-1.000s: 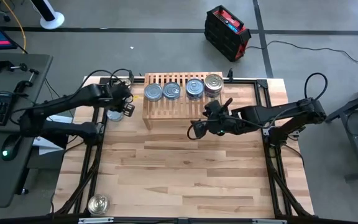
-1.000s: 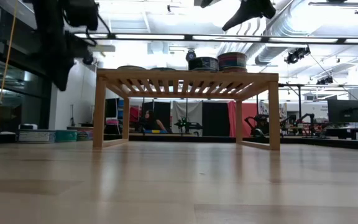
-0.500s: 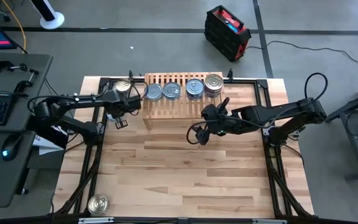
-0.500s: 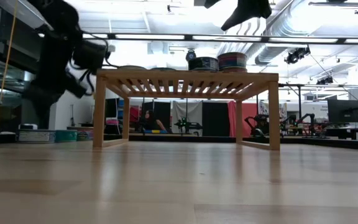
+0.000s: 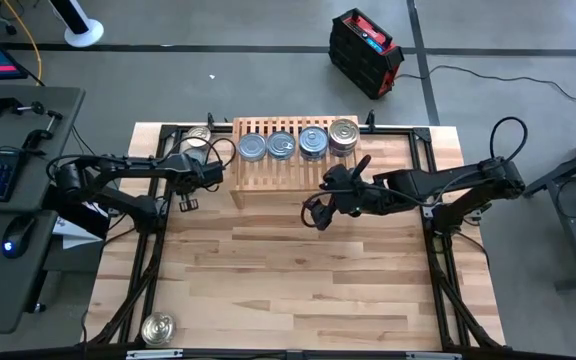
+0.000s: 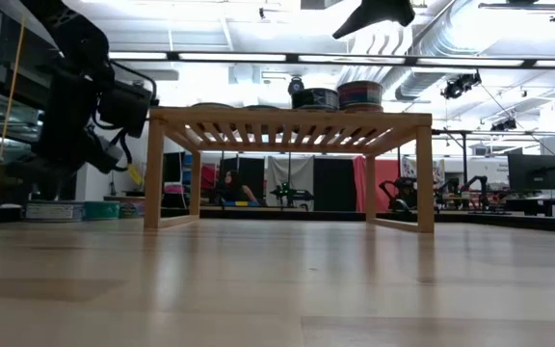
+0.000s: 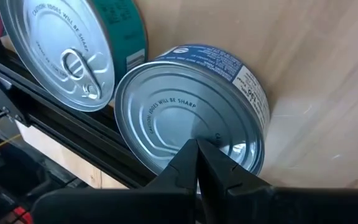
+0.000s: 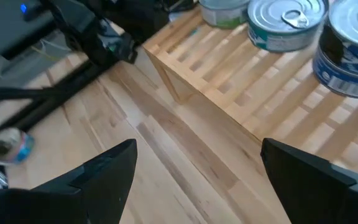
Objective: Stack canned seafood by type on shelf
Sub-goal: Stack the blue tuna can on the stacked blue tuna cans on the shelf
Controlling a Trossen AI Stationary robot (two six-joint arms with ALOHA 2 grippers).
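Observation:
The shelf [image 5: 293, 165] stands at the table's far side with several tins [image 5: 281, 146] in a row on its slats; the rightmost one [image 5: 344, 133] looks like a stack. My left gripper [image 5: 211, 172] is shut beside the shelf's left end. In its wrist view the fingertips [image 7: 197, 149] sit over the plain lid of a blue-labelled tin [image 7: 229, 81], beside a green-labelled tin with a pull ring [image 7: 67, 56]. My right gripper [image 5: 315, 211] [image 8: 197, 180] hangs open over bare table just near of the shelf's front edge, touching nothing. My left gripper points its shut fingertips down at the blue-labelled tin's lid [image 7: 166, 124], near the lid's middle. I cannot tell whether they touch the lid or stand just above it. The tin rests flat on the table.
A pull-ring tin [image 5: 196, 136] lies by the black frame rail [image 7: 55, 124] at the far-left corner. Another tin [image 5: 156, 327] sits alone at the near-left corner. Flat tins [image 6: 56, 210] show left of the shelf leg [image 6: 153, 173]. Bare wood spreads over the table's middle [image 5: 298, 270].
My left arm has dropped from a raised pose and stretched out level, bringing its gripper down beside the shelf's left end over the tins there. My right gripper has stayed about where it was, high above the table.

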